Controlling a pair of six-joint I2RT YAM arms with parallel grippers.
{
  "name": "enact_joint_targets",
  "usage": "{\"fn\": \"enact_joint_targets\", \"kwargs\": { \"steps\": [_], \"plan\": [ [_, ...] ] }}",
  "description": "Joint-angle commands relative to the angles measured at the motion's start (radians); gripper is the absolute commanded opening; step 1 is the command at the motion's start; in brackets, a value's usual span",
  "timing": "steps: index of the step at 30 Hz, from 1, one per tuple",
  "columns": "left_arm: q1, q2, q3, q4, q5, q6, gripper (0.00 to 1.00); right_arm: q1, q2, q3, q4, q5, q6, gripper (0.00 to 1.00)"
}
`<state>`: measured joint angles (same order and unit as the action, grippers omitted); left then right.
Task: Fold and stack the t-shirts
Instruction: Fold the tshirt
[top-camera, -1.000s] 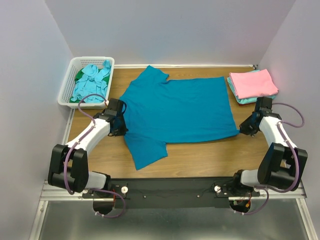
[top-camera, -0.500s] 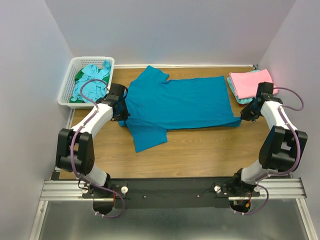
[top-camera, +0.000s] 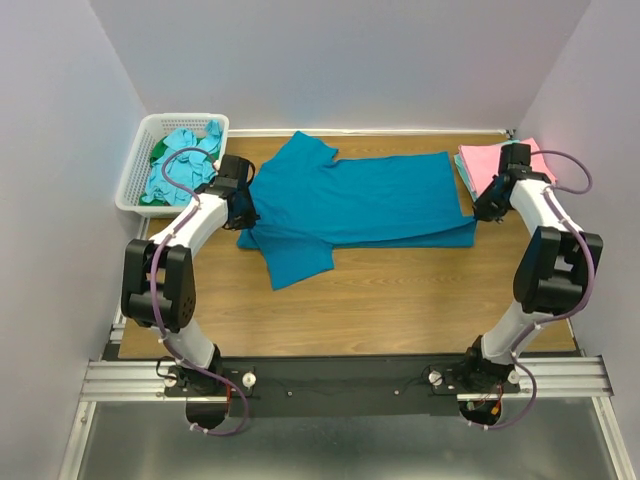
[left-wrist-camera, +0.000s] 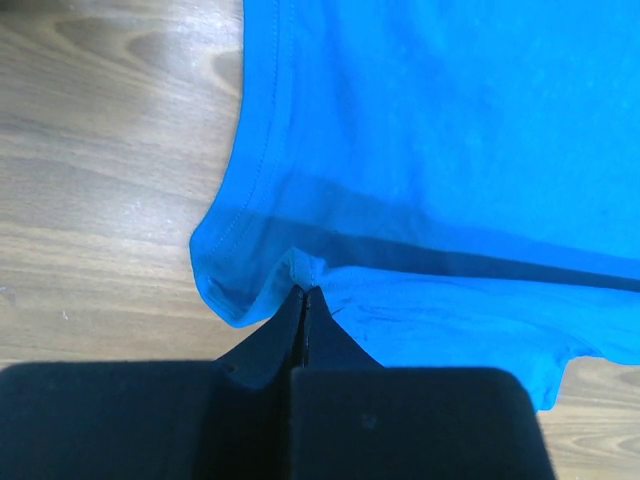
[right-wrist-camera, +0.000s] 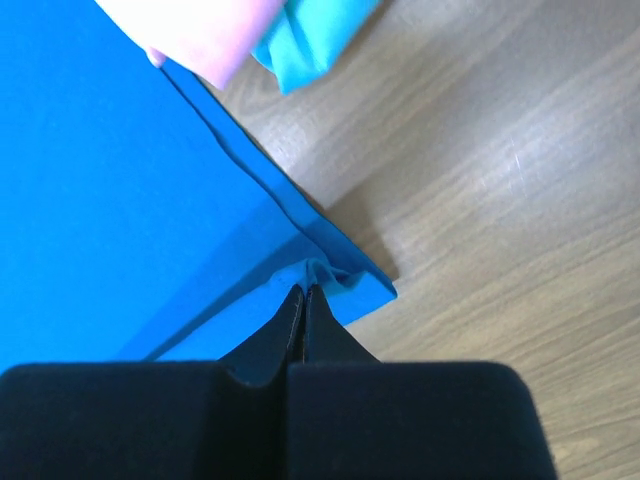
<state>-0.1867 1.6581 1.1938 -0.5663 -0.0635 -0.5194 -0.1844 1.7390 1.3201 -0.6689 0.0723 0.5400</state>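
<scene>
Progress:
- Done: a folded stack at the far right corner of the worktop (top-camera: 400, 290), pink shirt (top-camera: 483, 160) on top and a pale turquoise one (right-wrist-camera: 315, 35) under it. Whether more lie beneath, cannot tell.
- In hand: teal shirt (top-camera: 370, 200), laid crosswise mid-worktop. Its near long edge is lifted and carried over onto the far half, so I judge the first lengthwise fold is about half made. The near sleeve (top-camera: 295, 262) pokes out toward the arms, not yet tucked.
- Left jaws are pressed together on a pinch of teal cloth at the collar end, just beside the basket (top-camera: 130, 185).
- Right jaws are likewise pinched on the hem corner, just beside the pink stack.
- Left to do: finish this fold, tuck the sleeves, fold across, then set it on the stack. After that come the crumpled aqua and green shirts (top-camera: 185, 160) in the basket, at least two by the look of it.

Writing:
- None readable. No print, tag or logo shows on any shirt, the basket or the arms.
</scene>
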Motion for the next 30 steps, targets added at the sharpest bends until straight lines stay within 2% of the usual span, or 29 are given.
{"fn": "enact_joint_targets", "kwargs": {
  "steps": [1, 10, 30],
  "plan": [
    [0.019, 0.028, 0.036, 0.023, -0.051, 0.019, 0.0, 0.016, 0.042, 0.053, -0.005, 0.076, -0.02, 0.01],
    [0.041, 0.081, 0.058, 0.049, -0.058, 0.035, 0.0, 0.022, 0.094, 0.099, 0.015, 0.09, -0.032, 0.01],
    [0.052, 0.121, 0.0, 0.129, -0.073, 0.009, 0.0, 0.077, 0.211, 0.192, 0.052, 0.11, -0.064, 0.01]
  ]
}}
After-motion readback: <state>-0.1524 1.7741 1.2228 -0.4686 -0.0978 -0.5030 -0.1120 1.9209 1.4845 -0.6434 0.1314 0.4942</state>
